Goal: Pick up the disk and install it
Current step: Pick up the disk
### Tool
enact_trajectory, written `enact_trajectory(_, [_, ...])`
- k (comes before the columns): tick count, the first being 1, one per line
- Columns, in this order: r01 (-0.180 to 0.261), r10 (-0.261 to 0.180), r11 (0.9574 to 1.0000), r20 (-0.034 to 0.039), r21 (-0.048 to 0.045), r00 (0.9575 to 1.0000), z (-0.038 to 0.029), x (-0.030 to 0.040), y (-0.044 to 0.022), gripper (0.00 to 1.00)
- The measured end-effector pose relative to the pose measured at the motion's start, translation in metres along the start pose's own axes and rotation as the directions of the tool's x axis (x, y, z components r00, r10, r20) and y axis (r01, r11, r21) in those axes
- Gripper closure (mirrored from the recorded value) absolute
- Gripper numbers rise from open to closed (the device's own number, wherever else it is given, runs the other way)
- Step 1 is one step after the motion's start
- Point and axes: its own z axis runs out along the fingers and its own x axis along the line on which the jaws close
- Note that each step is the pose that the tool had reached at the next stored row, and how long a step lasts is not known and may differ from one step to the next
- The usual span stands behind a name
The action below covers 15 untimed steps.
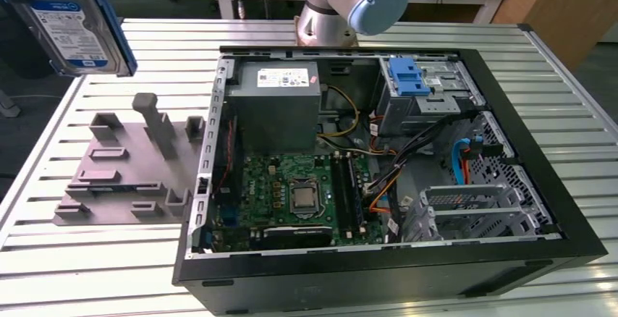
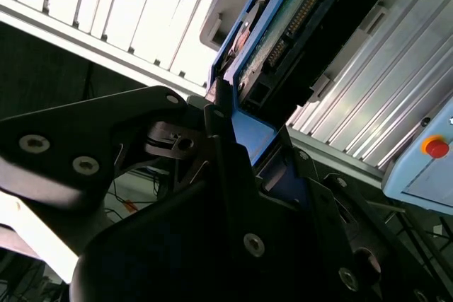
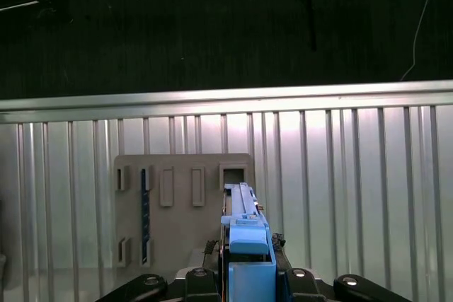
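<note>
Disk: the disk [image 1: 72, 24] is well above the table in the upper left of the exterior view, in the air with its white-and-blue label facing us, tilted, its top cut off by the frame edge.
Carrier: blue plastic runs down the disk's sides. In the second wrist view the disk [image 2: 283, 26] shows its green circuit-board side, and in the first wrist view it [image 3: 244, 217] is seen edge-on.
Gripper: in both wrist views the gripper [image 2: 248, 139] [image 3: 248, 249] has its black jaws closed narrowly on the blue carrier, one finger on each side, and the disk is firmly in its hold.
Holder: a gray fixture plate [image 1: 126, 165] [image 3: 184, 206] with upright posts and slots lies flat on the table, below the disk at the left of the exterior view.
Table: slatted aluminium table [image 1: 97, 259] carries everything.
Case: an open black computer case [image 1: 386, 273] fills the centre and right of the exterior view, well apart from the disk.
Inside: gray power supply [image 1: 280, 107] at upper centre, green motherboard [image 1: 289, 194] below it, blue latch bracket [image 1: 410, 78] on the metal cage at upper right, and a silver drive cage [image 1: 473, 208] at lower right.
Arm: the robot arm [image 1: 352, 2] rises behind the case at top centre.
</note>
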Motion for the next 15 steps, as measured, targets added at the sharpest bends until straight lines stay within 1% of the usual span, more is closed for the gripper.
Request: enact_trajectory(15, [0.000, 0.000, 1.0000, 0.0000, -0.0001, 1.0000, -0.0096, 0.0001, 0.0000, 0.64])
